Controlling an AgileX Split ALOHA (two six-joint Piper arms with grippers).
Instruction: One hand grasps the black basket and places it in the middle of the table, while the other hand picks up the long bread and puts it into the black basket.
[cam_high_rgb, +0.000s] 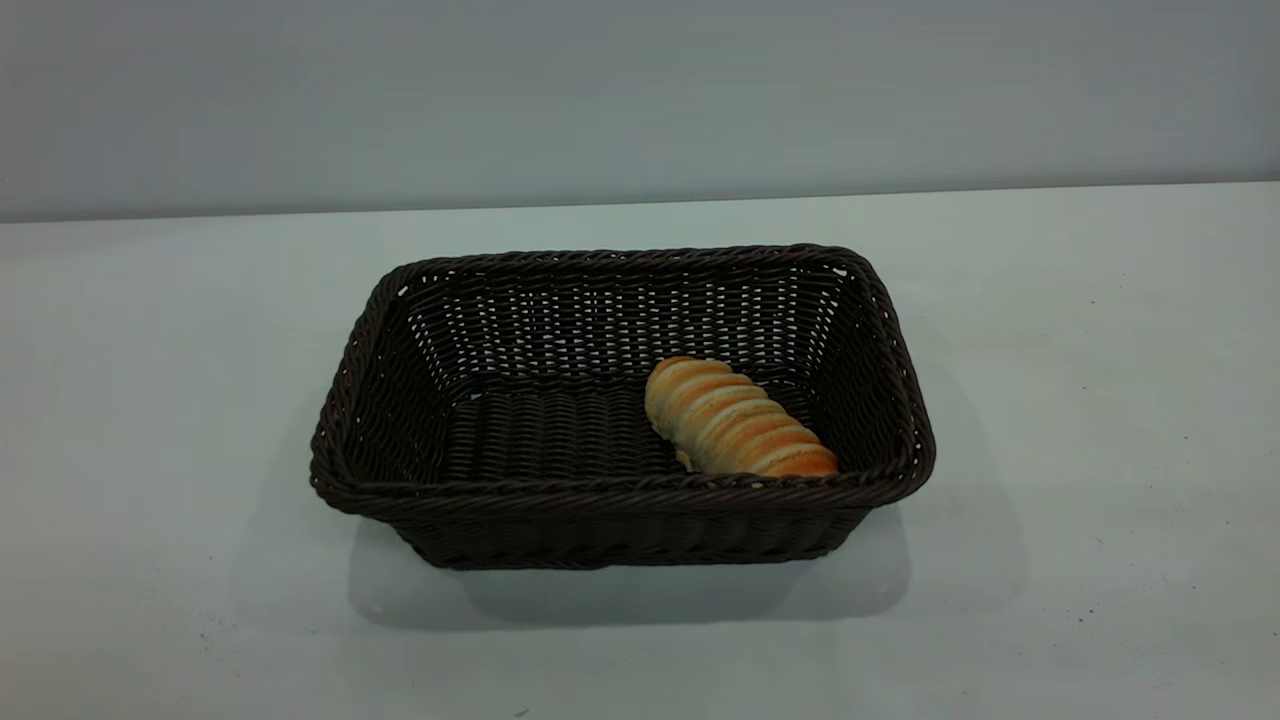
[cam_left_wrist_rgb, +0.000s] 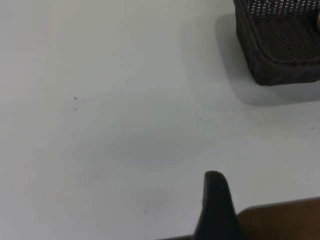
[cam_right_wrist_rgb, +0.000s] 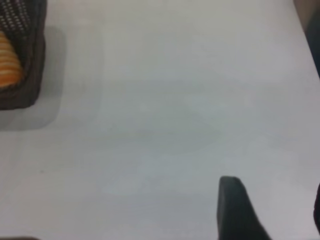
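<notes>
While the black wicker basket (cam_high_rgb: 470, 300) sits near the centre of the white table (cam_high_rgb: 1100, 400), the long bread (cam_high_rgb: 735, 420) already lies inside it, at about four o'clock on the basket floor, angled with one end close to the near rim. Both arms are out of the exterior view. From the left wrist view, one dark finger (cam_left_wrist_rgb: 216, 210) of the left gripper (cam_left_wrist_rgb: 225, 220) shows above bare table, with a corner of the basket well apart at about one o'clock. From the right wrist view, both dark fingers (cam_right_wrist_rgb: 237, 210) of the right gripper (cam_right_wrist_rgb: 272, 215) show, one only just, at the right edge, with the basket's end and the bread well apart at about ten o'clock. Neither gripper holds anything; the left is spread wide and the right about half open.

Judged from this, both placements look done. Doing the remaining step well means keeping each arm clear of the basket rim, parked to its own side, so nothing gets nudged off centre.
</notes>
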